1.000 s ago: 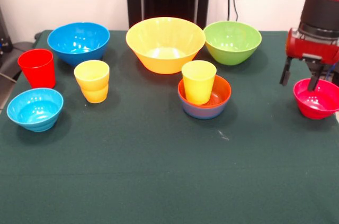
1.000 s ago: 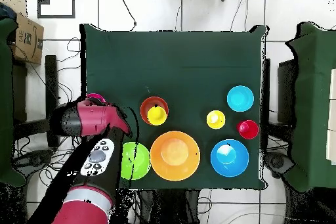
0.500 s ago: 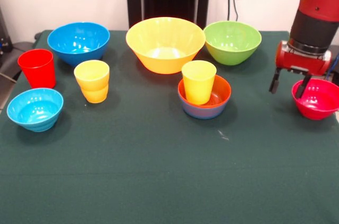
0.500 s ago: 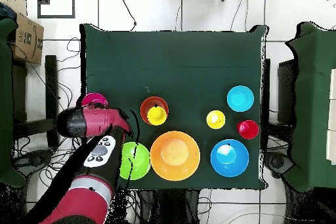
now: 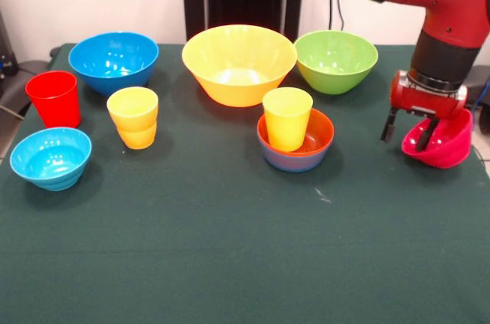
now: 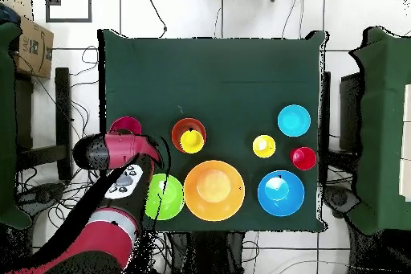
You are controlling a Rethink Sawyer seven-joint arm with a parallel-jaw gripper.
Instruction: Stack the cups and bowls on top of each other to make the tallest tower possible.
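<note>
Front view: gripper [image 5: 408, 132] open, one finger inside the small glossy crimson plastic bowl [image 5: 440, 142], tilted at the green tabletop [image 5: 230, 247] 3 o'clock edge. Bowl likely light, stiff, slick; rim pinch suits.

Overhead: crimson bowl [image 6: 124, 125] at 9 o'clock, arm partly covering it.

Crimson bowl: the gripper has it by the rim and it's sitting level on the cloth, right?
Not level. In the front view the gripper doesn't pinch the rim of the crimson bowl: it's open, with one finger inside, and the bowl is tipped toward the gripper.
</note>
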